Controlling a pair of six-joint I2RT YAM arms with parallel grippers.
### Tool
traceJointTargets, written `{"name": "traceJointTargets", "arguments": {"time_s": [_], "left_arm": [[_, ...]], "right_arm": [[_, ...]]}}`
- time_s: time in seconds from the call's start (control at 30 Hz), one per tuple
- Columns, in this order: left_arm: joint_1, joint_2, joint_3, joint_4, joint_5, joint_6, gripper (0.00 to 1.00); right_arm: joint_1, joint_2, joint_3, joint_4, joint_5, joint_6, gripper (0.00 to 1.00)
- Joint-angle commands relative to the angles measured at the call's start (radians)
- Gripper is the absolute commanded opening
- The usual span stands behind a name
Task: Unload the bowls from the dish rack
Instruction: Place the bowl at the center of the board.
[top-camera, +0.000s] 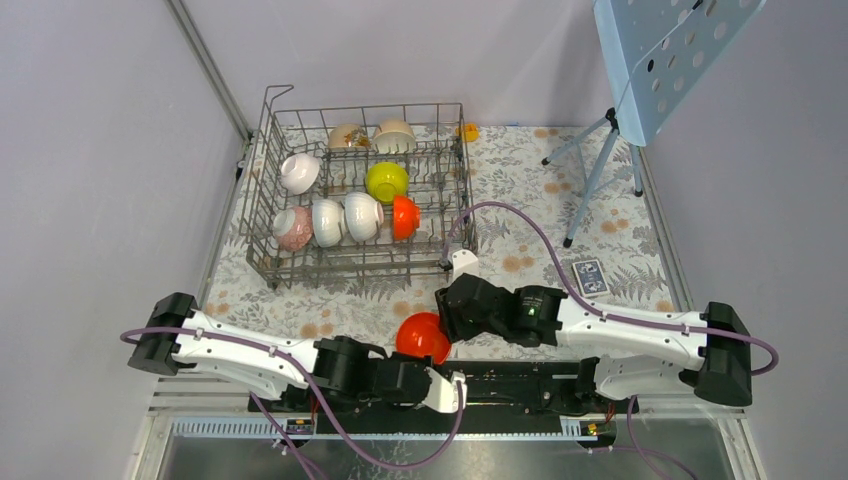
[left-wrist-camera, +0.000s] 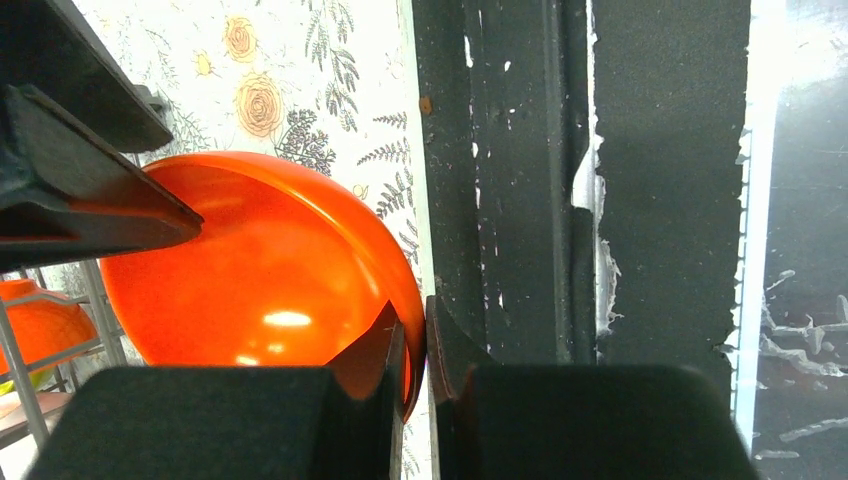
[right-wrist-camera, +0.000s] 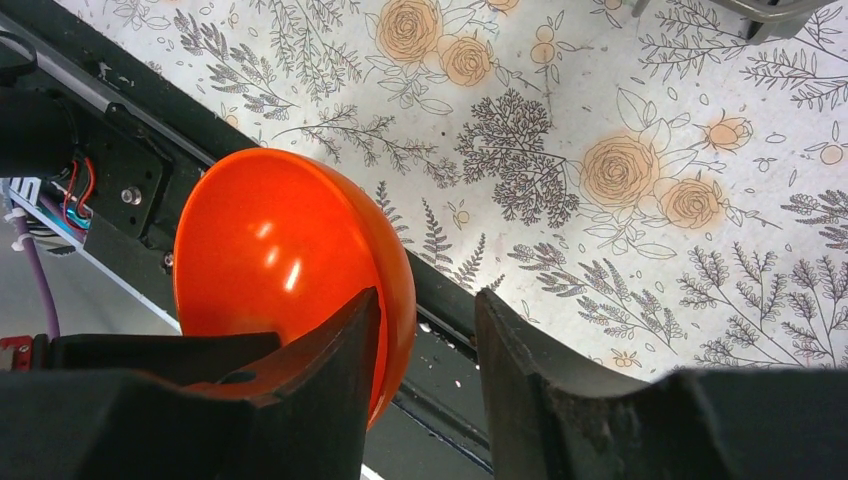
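Note:
An orange-red bowl (top-camera: 422, 337) hangs tilted over the table's near edge, between my two grippers. My left gripper (top-camera: 432, 366) is shut on its rim, pinching it between both pads (left-wrist-camera: 428, 350). My right gripper (right-wrist-camera: 430, 340) is open: one finger is inside the bowl (right-wrist-camera: 280, 260) and the other stands clear of the rim. The grey wire dish rack (top-camera: 268, 205) stands at the far left. It holds several bowls: two beige (top-camera: 347, 136), a white one (top-camera: 299, 172), a yellow-green one (top-camera: 387, 181), a pink-speckled one (top-camera: 292, 228), two more white (top-camera: 345, 218) and another orange-red one (top-camera: 404, 217).
A blue perforated panel on a tripod (top-camera: 670, 50) stands at the far right. A dark card box (top-camera: 589, 276) lies on the floral mat to the right. A small yellow object (top-camera: 467, 131) sits at the right side of the rack, by its back corner. The black base rail (left-wrist-camera: 520, 180) runs under the held bowl.

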Motion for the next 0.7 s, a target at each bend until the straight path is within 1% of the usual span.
{"name": "traceJointTargets", "arguments": {"time_s": [0.0,0.17,0.33,0.47,0.5,0.53,0.57,0.6,0.63,0.67], "left_arm": [[-0.006,0.001,0.063,0.021,0.001,0.008,0.0],[-0.006,0.02,0.076,0.016,-0.001,-0.005,0.0],[-0.006,0.038,0.081,0.017,-0.011,-0.017,0.0],[-0.006,0.047,0.079,0.016,-0.017,-0.04,0.0],[-0.006,0.049,0.08,0.017,-0.016,-0.053,0.0],[-0.006,0.052,0.083,0.016,-0.016,-0.063,0.0],[-0.006,0.053,0.085,0.017,-0.018,-0.074,0.0],[-0.006,0.055,0.089,0.017,-0.024,-0.087,0.0],[-0.006,0.055,0.09,0.018,-0.035,-0.098,0.05],[-0.006,0.054,0.09,0.021,-0.048,-0.113,0.13]], "right_arm": [[0.008,0.02,0.052,-0.018,0.037,-0.015,0.46],[0.008,0.041,0.06,-0.036,0.04,-0.019,0.43],[0.008,0.053,0.071,-0.059,0.047,-0.024,0.34],[0.008,0.045,0.067,-0.053,0.032,-0.027,0.22],[0.008,0.044,0.064,-0.048,0.027,-0.027,0.14],[0.008,0.044,0.062,-0.046,0.024,-0.026,0.05],[0.008,0.042,0.06,-0.045,0.022,-0.025,0.0],[0.008,0.041,0.057,-0.043,0.021,-0.023,0.0],[0.008,0.039,0.052,-0.04,0.02,-0.021,0.0],[0.008,0.036,0.046,-0.036,0.022,-0.017,0.0]]}}
